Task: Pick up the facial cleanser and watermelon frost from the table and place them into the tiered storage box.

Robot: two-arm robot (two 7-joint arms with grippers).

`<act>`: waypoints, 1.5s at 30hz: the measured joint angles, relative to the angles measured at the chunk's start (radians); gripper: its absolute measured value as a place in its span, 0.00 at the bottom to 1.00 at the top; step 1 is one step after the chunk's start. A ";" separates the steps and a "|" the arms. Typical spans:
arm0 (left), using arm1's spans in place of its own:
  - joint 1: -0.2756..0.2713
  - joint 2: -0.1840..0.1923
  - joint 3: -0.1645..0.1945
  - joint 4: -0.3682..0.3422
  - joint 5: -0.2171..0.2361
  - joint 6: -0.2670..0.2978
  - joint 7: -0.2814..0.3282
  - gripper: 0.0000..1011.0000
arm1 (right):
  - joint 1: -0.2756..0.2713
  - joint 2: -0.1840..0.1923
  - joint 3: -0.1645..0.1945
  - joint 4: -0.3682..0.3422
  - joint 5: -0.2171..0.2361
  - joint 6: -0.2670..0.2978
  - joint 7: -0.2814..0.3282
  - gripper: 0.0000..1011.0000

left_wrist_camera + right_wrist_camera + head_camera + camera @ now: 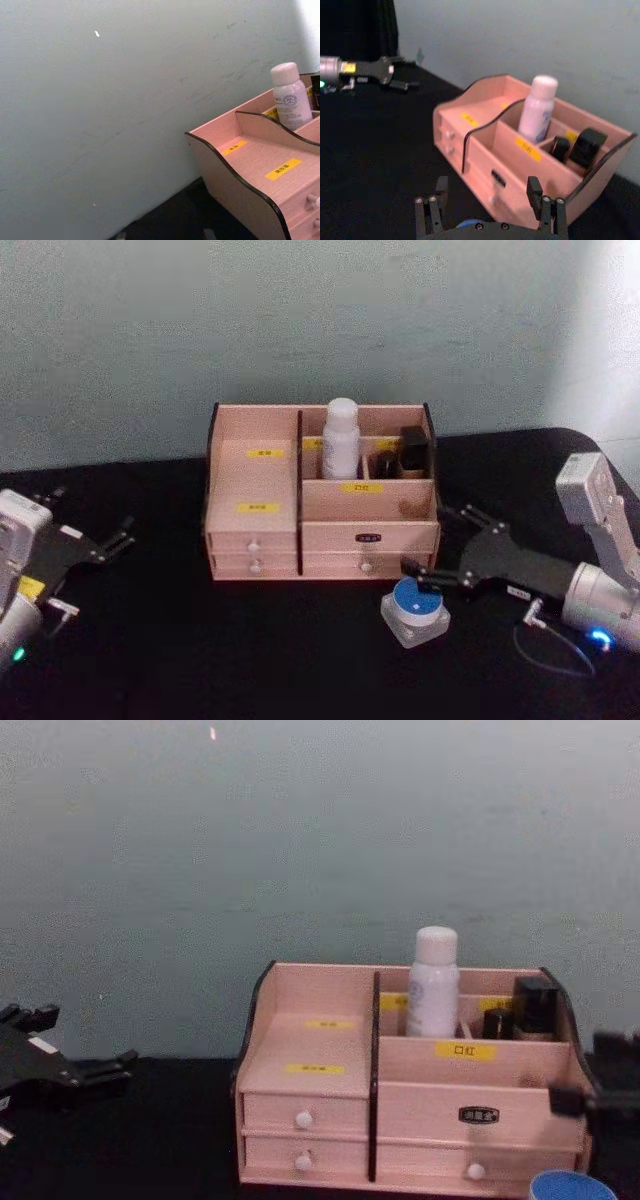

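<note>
- Black cloth-covered bench takes up the lower half of the head view.
- Pale pink wooden tiered storage box, with stepped compartments, yellow labels and white-knobbed drawers, stands at centre frame with its drawers facing the robot.
- Dark right claw is spread wide and holds nothing. It points leftward from the right edge, just beside the box's lower right corner.
- Dark left claw is also spread and empty. It rests at the far left edge, well apart from everything.
- Tall white plastic bottle with a rounded cap is likely the cleanser. It stands upright in a rear compartment, right of the dark divider.
- Small squat jar, with a round blue lid on a pale squarish base, is probably the watermelon frost. It sits upright on the bench in front of the box's right drawers.
  - It lies just under the right claw's lower finger, toward the frame's bottom. I cannot tell whether they touch.
  - Being squat, it has no long axis to align with.
  - The right arm is much nearer. It likely needs a small shift toward the bottom of the frame, then a descent.
</note>
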 joint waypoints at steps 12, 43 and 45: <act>0.000 0.000 0.000 0.000 0.000 0.000 0.000 0.99 | -0.007 0.040 -0.054 0.023 0.012 0.053 0.006 0.99; 0.000 0.000 0.000 0.000 0.000 0.000 0.000 0.99 | 0.068 0.025 -0.140 0.120 0.008 0.099 -0.008 0.99; 0.000 0.000 0.000 0.000 0.000 0.000 0.000 0.99 | 0.070 0.026 -0.143 0.122 0.008 0.101 -0.008 0.99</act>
